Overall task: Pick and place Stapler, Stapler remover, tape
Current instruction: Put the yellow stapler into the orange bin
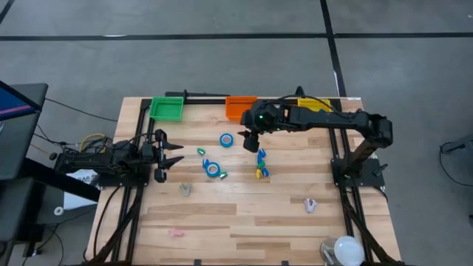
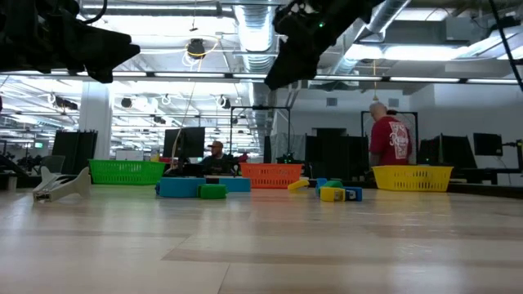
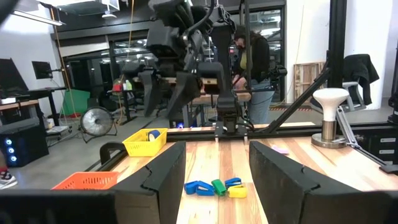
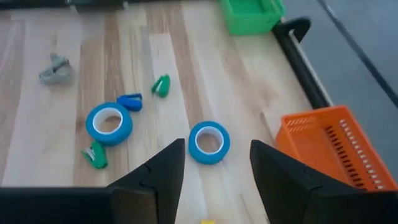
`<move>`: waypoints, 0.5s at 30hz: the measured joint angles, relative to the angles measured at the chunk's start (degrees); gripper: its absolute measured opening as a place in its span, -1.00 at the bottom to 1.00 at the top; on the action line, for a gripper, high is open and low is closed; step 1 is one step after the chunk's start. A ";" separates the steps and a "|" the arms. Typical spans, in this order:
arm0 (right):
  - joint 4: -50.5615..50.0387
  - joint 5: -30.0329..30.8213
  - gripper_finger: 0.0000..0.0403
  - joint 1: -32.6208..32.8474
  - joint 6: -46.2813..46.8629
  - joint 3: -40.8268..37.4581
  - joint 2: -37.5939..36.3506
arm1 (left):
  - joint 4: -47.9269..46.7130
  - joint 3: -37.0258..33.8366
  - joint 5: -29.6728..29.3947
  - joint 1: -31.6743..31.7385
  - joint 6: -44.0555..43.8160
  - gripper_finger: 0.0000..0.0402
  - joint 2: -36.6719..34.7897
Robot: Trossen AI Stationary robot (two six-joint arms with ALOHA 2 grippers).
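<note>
Right claw (image 4: 211, 171), dark angular fingers apart, empty, above a round blue tape roll (image 4: 209, 142) on pale wood-plank table (image 4: 37, 124).

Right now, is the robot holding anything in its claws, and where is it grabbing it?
Nothing is held. The right gripper hangs open above a blue tape roll without touching it. The left gripper waits open and empty at the table's left side.

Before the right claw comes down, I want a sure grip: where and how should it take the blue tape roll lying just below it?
Probably from straight above, one finger in the pale centre hole and one outside, pinching the ring wall. The tape roll lies flat with its hole facing up, and the right claw hovers open over it.
</note>
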 joint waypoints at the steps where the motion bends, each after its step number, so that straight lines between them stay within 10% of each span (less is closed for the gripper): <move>1: -0.22 -0.05 -0.12 0.02 -0.02 0.67 0.55 | 0.01 0.00 0.00 -0.01 0.00 -0.16 0.00; 15: -6.10 -3.09 -0.10 0.00 -0.50 10.71 5.07 | 0.02 0.00 -0.01 -0.01 0.00 -0.16 0.01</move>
